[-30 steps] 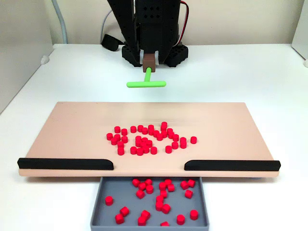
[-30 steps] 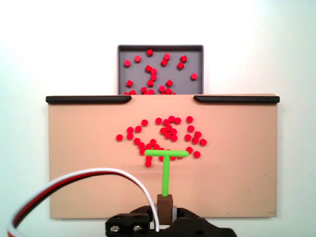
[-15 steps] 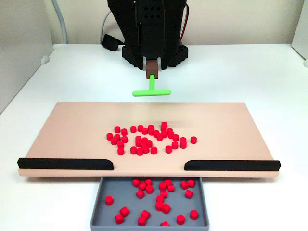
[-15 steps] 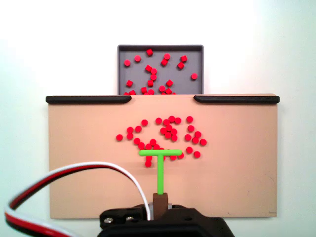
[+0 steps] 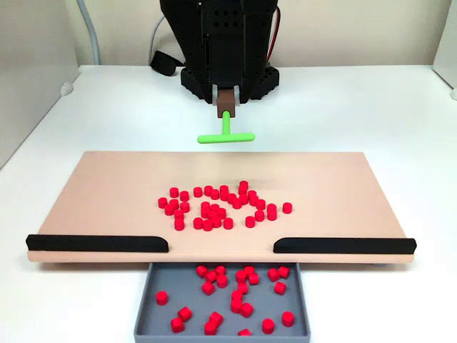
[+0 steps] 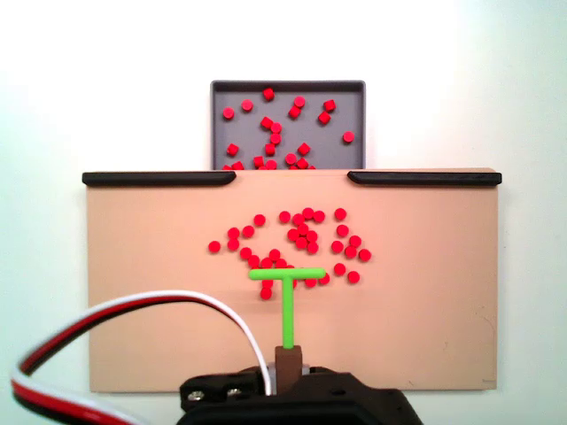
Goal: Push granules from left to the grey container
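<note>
White surface carries my tan board [image 5: 107, 186] — granules [image 5: 221, 207] cluster mid-board, short of the grey container [image 5: 153, 300] at its gap — so I keep my gripper [image 5: 227, 100] clamping the green pusher [image 5: 226, 136] behind them, ready to sweep.

Bright, even light, soft shadows; an overexposed white table [image 6: 106, 88]; both fixed views slightly soft.

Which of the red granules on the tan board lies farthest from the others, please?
In a fixed view, the granule at the far left edge of the cluster on the tan board: it sits alone, with a clear gap to its nearest neighbours.
</note>
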Robot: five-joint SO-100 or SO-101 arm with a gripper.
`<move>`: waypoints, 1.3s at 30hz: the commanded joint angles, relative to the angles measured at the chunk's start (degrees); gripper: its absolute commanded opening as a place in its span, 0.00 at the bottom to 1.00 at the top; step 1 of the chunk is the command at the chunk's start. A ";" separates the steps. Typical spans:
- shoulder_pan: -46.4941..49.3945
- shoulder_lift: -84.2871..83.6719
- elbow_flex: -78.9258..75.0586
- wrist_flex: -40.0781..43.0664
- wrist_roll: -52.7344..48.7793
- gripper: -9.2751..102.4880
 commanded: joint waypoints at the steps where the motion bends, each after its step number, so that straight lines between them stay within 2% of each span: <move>1: -0.35 1.58 -0.35 0.26 1.14 0.08; 39: -2.81 2.37 -0.44 0.26 3.34 0.08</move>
